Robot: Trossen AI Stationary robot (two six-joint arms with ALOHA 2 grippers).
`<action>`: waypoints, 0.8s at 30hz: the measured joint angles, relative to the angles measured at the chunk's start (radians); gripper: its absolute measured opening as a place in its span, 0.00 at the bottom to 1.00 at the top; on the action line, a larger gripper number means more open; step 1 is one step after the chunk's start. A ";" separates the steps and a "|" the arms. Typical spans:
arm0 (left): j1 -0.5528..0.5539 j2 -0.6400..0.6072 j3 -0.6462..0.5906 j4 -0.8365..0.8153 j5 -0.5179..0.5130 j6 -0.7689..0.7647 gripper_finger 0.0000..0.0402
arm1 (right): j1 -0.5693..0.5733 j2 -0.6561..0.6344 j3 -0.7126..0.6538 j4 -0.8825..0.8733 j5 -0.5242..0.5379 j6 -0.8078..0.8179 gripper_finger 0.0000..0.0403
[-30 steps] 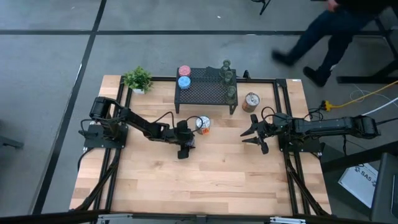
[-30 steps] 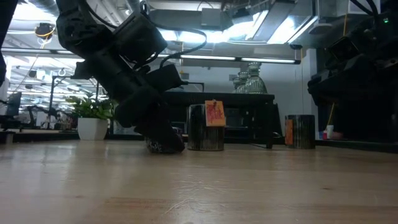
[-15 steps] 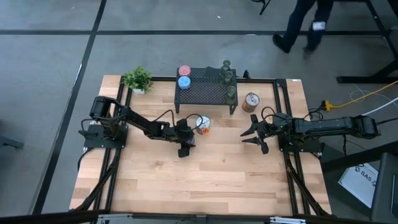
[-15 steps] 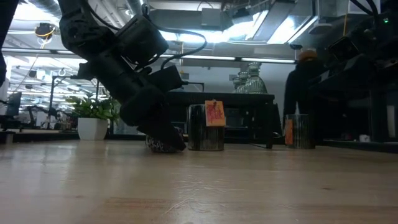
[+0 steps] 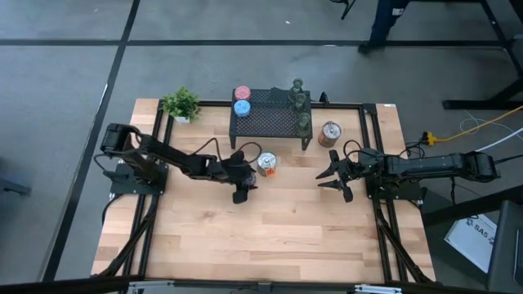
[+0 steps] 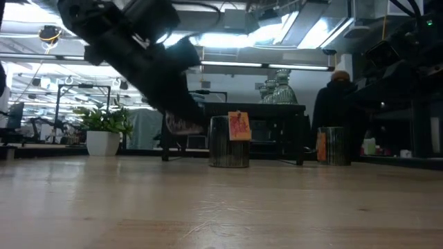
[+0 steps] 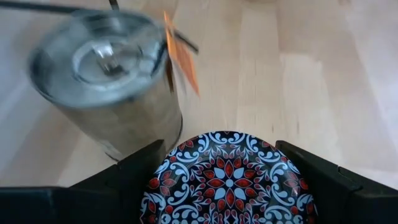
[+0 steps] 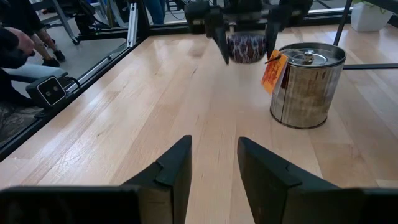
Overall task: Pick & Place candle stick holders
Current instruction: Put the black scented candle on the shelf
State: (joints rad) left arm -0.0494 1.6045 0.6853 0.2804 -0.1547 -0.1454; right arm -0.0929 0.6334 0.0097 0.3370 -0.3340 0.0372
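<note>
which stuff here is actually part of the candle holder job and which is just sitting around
Part of the job:
patterned holder held in the left claw
two silver-and-orange holders
pink holder and blue holder
clear glass holders
black mesh stand

Just sitting around:
potted plant
right claw, open, waiting

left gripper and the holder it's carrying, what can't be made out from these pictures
- Left gripper, left wrist view: shut on the patterned holder, whose sides and bottom are cut off by the frame edge and hidden by the fingers.
- Low view: the holder is mostly hidden by the dark arm.
- High view: the holder is partly hidden under the gripper.
- Silver holder, left wrist view: motion-blurred, so its tag is unreadable.
</note>
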 joint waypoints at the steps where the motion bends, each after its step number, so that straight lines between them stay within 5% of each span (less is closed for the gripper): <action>1: 0.000 -0.016 0.000 -0.005 0.000 0.003 0.70 | 0.000 0.000 0.000 0.000 0.000 0.000 0.33; 24: 0.074 -0.316 0.000 -0.060 -0.206 0.104 0.70 | 0.000 0.000 0.000 0.000 0.000 0.000 0.33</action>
State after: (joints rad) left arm 0.0245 1.2881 0.6853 0.2205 -0.3612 -0.0417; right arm -0.0933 0.6334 0.0097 0.3370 -0.3340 0.0376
